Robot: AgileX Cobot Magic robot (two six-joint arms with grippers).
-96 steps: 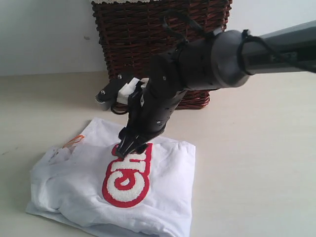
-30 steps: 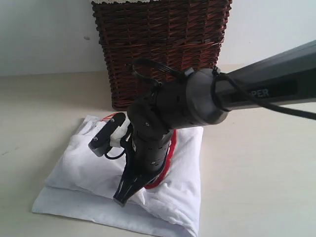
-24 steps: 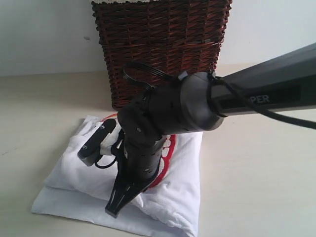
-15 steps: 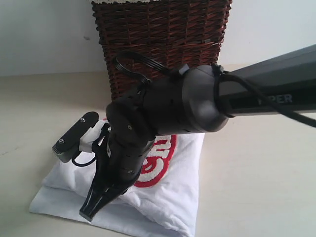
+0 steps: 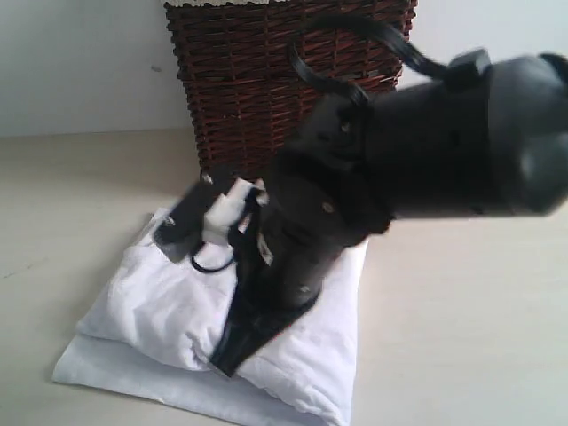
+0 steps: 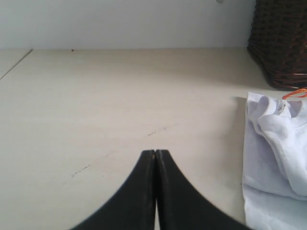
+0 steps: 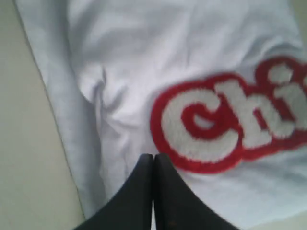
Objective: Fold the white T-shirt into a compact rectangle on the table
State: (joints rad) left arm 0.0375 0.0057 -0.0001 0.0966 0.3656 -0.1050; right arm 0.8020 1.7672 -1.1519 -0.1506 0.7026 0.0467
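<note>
I see the white shirt [image 5: 151, 306] folded and puffy just beside the basket [image 5: 257, 80], red letters [image 7: 216, 124] showing. My right tool [image 7: 153, 157] and left tool [image 6: 155, 152] are each closed, apart from one another.

The blurred, bulky black right arm [image 5: 426, 151] hides the middle of the folded white cotton T-shirt [image 5: 151, 311]; fuzzy red-outlined lettering [image 7: 216, 120] runs off the right wrist view after "Chi"; the dark wicker basket [image 5: 248, 71] is cropped on top
</note>
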